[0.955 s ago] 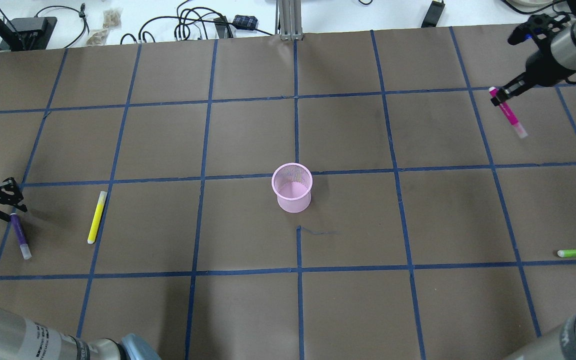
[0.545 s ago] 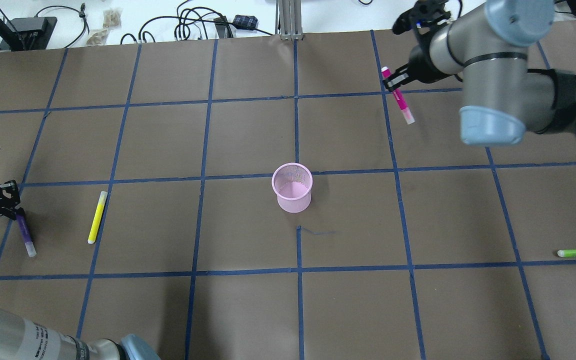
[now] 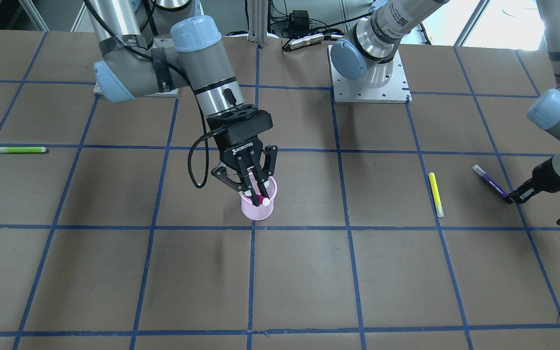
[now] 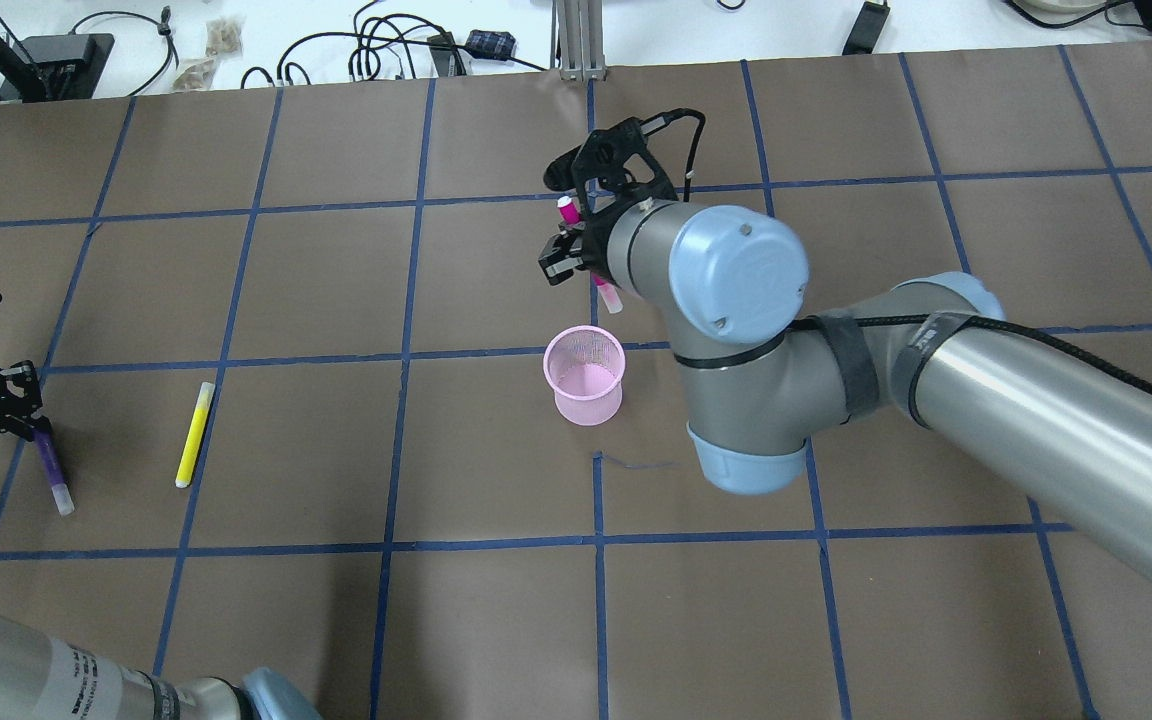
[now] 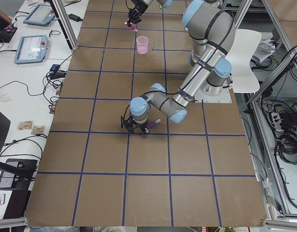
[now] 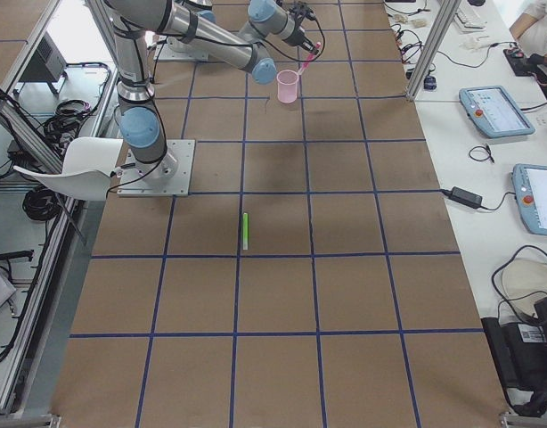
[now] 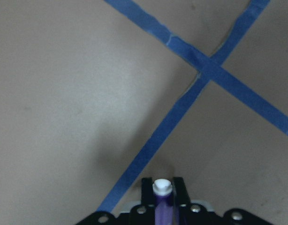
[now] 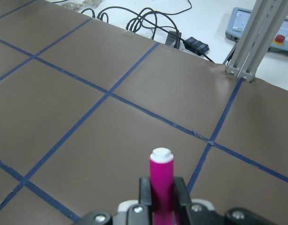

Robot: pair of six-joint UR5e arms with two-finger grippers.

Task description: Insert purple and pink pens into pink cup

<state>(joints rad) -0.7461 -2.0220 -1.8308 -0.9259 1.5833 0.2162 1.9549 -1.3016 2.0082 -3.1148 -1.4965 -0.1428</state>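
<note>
Over the table point(image 4: 336, 620), the right arm point(image 4: 936, 380) carries the pink pen point(image 8: 161, 178) close to the pink cup point(image 4: 584, 378), while the left arm point(image 3: 559, 112) has the purple pen point(image 4: 51, 470) at the table's left end.

The brown paper top is gridded with blue tape point(image 4: 600, 600). The right arm reaches across its middle, and the right gripper point(image 3: 256, 190) is clamped on the pink pen, which hangs tilted in the air, just past the cup's rim on the side away from the robot and not inside it. The left gripper point(image 3: 512, 197) sits low and pinches one end of the purple pen; I cannot tell whether the pen's other end touches the paper. The cup stands upright at centre. A yellow pen point(image 4: 194, 435) lies flat between the left gripper and the cup. A green pen point(image 3: 19, 149) lies well apart on the robot's right.
</note>
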